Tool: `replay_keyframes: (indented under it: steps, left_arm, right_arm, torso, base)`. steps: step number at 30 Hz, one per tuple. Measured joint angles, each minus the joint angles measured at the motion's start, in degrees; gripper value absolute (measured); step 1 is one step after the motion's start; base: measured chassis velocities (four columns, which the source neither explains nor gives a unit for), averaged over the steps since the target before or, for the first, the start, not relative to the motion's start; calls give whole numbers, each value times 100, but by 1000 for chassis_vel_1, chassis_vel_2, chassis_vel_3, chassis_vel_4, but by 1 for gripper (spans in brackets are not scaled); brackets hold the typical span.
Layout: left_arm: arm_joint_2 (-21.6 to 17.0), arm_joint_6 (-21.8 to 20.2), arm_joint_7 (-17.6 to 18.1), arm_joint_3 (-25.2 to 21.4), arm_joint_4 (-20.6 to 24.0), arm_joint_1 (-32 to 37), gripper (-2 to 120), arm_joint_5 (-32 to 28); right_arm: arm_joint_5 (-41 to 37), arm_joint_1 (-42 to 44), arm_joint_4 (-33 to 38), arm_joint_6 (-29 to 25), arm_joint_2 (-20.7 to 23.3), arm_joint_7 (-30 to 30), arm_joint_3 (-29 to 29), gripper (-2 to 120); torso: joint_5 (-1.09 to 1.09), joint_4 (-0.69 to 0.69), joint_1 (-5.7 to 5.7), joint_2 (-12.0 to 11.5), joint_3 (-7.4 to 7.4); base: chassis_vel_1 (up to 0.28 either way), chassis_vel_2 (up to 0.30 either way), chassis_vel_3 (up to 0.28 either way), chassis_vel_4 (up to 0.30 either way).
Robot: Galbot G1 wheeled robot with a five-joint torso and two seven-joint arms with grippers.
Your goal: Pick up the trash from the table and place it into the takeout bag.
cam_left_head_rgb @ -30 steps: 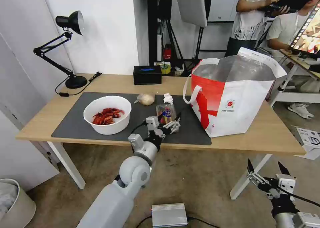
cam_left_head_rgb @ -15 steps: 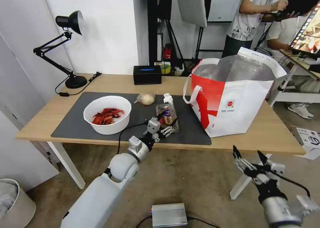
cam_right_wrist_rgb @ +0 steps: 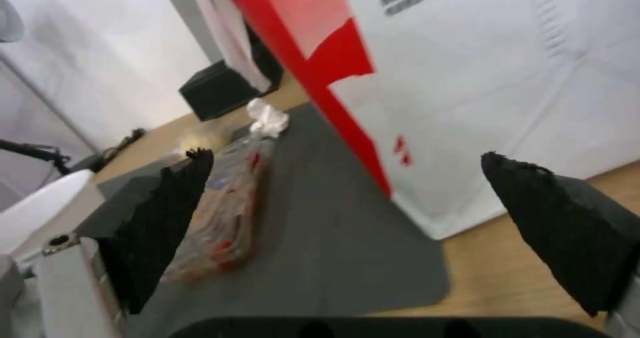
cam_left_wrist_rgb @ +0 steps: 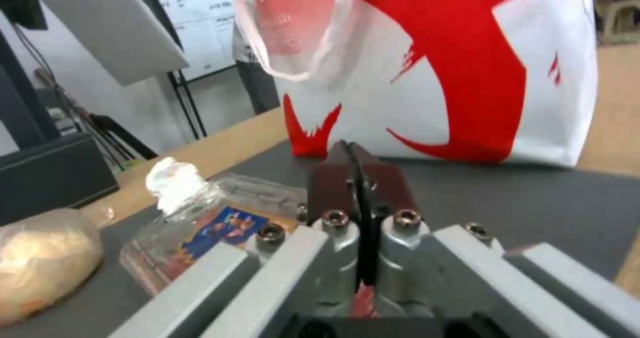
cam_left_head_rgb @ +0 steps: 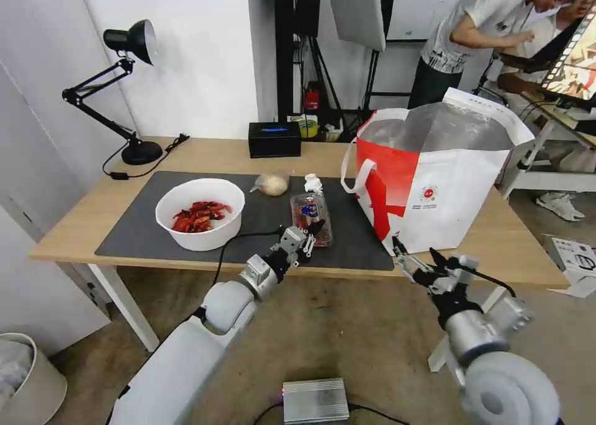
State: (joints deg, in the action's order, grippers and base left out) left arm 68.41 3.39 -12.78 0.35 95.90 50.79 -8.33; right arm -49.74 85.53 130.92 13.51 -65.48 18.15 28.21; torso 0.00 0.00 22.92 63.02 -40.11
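Risen to the tabletop (cam_left_head_rgb: pixel 205 155) edge: right gripper (cam_left_head_rgb: pixel 417 259), jaws spread, at four o'clock of clamshell tray (cam_left_head_rgb: pixel 310 214); left gripper (cam_left_head_rgb: pixel 308 234) closed, empty.

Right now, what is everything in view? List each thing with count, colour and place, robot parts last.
table: 1, light wood, white legs, ahead.
mat: 1, dark grey, on the table.
takeout bag: 1, red and white, foil-lined, open, at the mat's right end.
bowl: 1, white, red scraps inside, mat's left part.
clamshell tray: 1, clear, mid-mat.
tissue: 1, white, at the tray's far end.
bag lump: 1, beige, behind the tray.
black box: 1, table's far edge.
desk lamp: 1, black, far left corner.
left gripper: shut, beside the tray's near end.
right gripper: open, before the bag's near corner.
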Motion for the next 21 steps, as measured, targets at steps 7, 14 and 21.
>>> replay_keyframes:
  steps: [7,14,21]
  left_arm:
    - [3,56,-154,-21,-164,9,0,301]
    - [-60,97,-192,-12,-235,73,0,394]
    - [-37,136,-214,-12,-326,49,0,447]
  right_arm:
    - [-463,-540,-210,169,2,122,-216,100]
    - [-756,-982,-600,304,-16,137,-438,100]
    - [-965,-1259,-837,408,-140,172,-644,100]
  torso:
    - [0,0,0,0,0]
    - [0,0,0,1,0]
    - [0,0,0,1,0]
  base:
    - [0,0,0,0]
    - [0,0,0,0]
    - [0,0,0,0]
